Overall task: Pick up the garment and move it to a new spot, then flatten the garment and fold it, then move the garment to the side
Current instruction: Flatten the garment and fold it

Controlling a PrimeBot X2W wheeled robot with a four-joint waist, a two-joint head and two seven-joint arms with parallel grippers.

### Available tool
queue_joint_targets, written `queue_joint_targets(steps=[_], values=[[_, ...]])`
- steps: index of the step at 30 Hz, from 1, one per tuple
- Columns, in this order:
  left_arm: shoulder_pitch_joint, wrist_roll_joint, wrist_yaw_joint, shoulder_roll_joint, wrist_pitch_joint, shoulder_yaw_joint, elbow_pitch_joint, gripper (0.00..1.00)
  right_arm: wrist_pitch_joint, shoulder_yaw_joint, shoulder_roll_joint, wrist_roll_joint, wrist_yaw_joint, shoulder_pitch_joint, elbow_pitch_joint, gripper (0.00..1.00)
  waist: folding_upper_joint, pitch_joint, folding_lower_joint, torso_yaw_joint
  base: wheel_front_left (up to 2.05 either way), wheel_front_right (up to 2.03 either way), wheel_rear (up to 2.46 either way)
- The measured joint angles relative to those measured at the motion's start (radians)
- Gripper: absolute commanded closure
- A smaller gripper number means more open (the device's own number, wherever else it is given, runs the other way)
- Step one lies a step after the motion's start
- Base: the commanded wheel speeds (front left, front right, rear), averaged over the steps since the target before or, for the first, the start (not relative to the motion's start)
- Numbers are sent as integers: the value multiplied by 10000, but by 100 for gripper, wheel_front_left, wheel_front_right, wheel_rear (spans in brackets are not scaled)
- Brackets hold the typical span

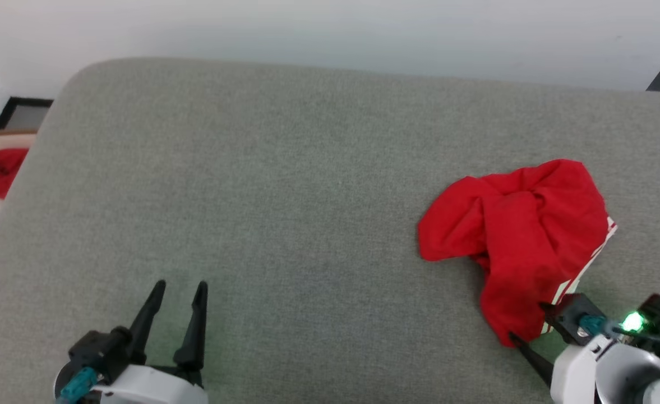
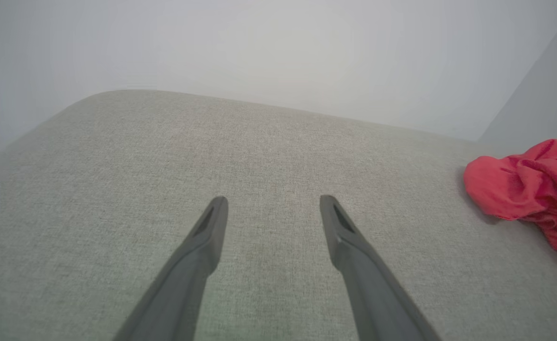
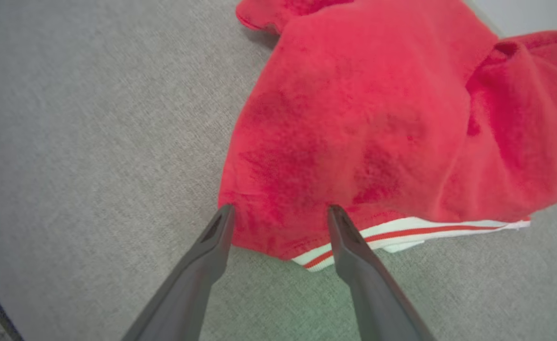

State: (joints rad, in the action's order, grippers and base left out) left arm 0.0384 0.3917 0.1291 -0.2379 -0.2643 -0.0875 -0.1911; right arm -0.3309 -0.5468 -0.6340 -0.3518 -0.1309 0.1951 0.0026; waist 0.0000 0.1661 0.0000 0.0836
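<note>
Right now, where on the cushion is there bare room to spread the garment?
The middle and left of the grey cushion is bare, from the left end effector up to the back edge and across to the garment. Crowded at the right: the garment lies bunched there with the open right end effector at its hem.

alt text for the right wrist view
The open right hand has its two dark fingers at the near edge of a crumpled red garment with white-and-red striped trim, lying on a grey fabric surface.

No readable text, labels or numbers anywhere.
</note>
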Motion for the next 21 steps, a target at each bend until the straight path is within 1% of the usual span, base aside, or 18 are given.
queue_joint_targets(steps=[1, 6, 9, 12, 13, 14, 17, 21], values=[[166, 113, 0, 25, 0, -88, -25, 0, -493, -403, -267, 19, 0, 405, -119, 0, 0, 153, 0, 47, 0, 0, 0], [600, 339, 0, 8, 0, -268, -127, 0, -1553, -1755, -913, 8, 0, 1404, -144, 0, 0, 626, 0, 214, 0, 0, 0], [845, 451, 0, 12, 0, -362, -182, 0, -1848, -2368, -1227, -54, -6, 1997, -140, 0, 0, 922, 0, 342, 0, 0, 0], [1037, 554, 0, 38, 0, -424, -234, 0, -1885, -2717, -1371, -90, -15, 2466, -104, 0, 0, 1202, 0, 480, 0, 0, 0], [1088, 564, 0, 50, 0, -445, -244, 0, -1866, -2824, -1423, -92, -25, 2557, -96, 56, 0, 1283, 0, 526, 0, 0, 0], [1117, 568, 0, 61, 0, -458, -265, 0, -1789, -2882, -1423, -123, -40, 2639, -67, 100, 0, 1354, 0, 573, 0, 0, 0], [1172, 600, 0, 75, 0, -460, -311, 0, -1480, -2903, -1373, -219, -46, 2861, 8, 100, 0, 1530, 0, 686, 0, 0, 0], [1190, 660, 0, 75, 0, -387, -414, 0, -909, -2378, -1093, -410, -17, 2920, 100, 100, 0, 1594, 0, 703, 0, 0, 0]])
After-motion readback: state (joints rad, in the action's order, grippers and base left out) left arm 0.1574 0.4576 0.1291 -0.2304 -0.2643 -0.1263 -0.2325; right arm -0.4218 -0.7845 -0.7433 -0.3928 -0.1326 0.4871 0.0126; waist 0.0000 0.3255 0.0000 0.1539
